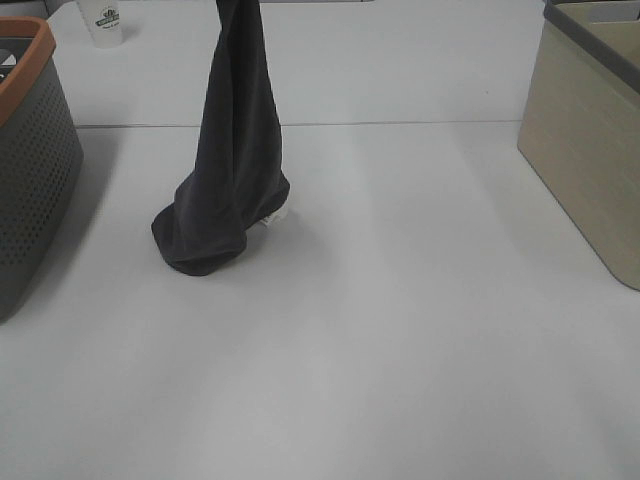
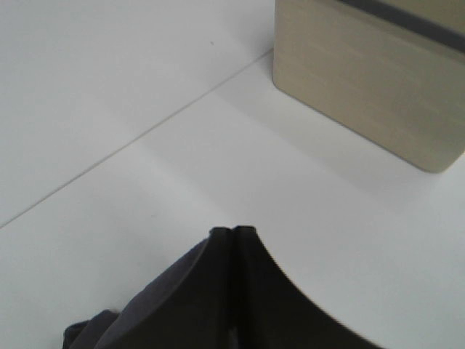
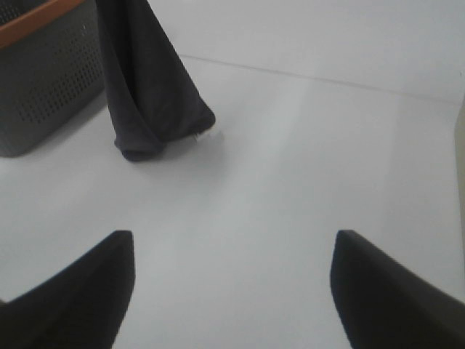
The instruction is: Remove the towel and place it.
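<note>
The dark charcoal towel [image 1: 235,150] hangs in a long twisted column from above the exterior view's top edge. Its bunched lower end rests on the white table [image 1: 400,330], with a small white tag [image 1: 275,216] showing beside it. My left gripper [image 2: 234,236] is out of the exterior view. The left wrist view shows its fingers pressed together, shut on the towel [image 2: 123,323], whose dark fabric drapes below them. My right gripper [image 3: 232,291] is open and empty above the table, well short of the towel [image 3: 149,94].
A grey perforated basket [image 1: 30,170] with an orange rim stands at the left edge, near the towel. A beige bin [image 1: 590,140] with a dark rim stands at the right. At the back left sits a white paper cup [image 1: 103,22].
</note>
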You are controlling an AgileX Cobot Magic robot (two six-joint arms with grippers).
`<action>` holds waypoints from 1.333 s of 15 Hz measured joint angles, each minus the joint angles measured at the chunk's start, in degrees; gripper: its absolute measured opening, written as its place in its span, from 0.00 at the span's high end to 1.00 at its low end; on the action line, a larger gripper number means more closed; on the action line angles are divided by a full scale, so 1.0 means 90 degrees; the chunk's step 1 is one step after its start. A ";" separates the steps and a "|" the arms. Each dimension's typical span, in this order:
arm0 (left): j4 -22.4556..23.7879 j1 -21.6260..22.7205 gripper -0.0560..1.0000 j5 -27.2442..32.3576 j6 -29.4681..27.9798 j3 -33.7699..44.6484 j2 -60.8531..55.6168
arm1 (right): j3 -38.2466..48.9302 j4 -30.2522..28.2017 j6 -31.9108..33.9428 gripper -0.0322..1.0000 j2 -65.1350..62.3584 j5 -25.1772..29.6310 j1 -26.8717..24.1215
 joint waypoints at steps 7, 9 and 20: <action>-0.0178 0.0000 0.95 0.0089 -0.0013 -0.0745 -0.0070 | 0.0000 0.4851 -0.5488 0.29 0.2725 -0.0516 0.0000; -0.0185 0.0000 0.95 0.0267 0.0242 -0.0745 -0.0070 | 0.0000 0.5558 -0.6672 0.29 0.3540 0.0051 0.0000; 0.0172 0.0000 0.95 0.1662 0.0497 -0.0745 -0.0070 | -0.0064 0.7589 -1.2516 0.29 0.8295 0.1693 0.0070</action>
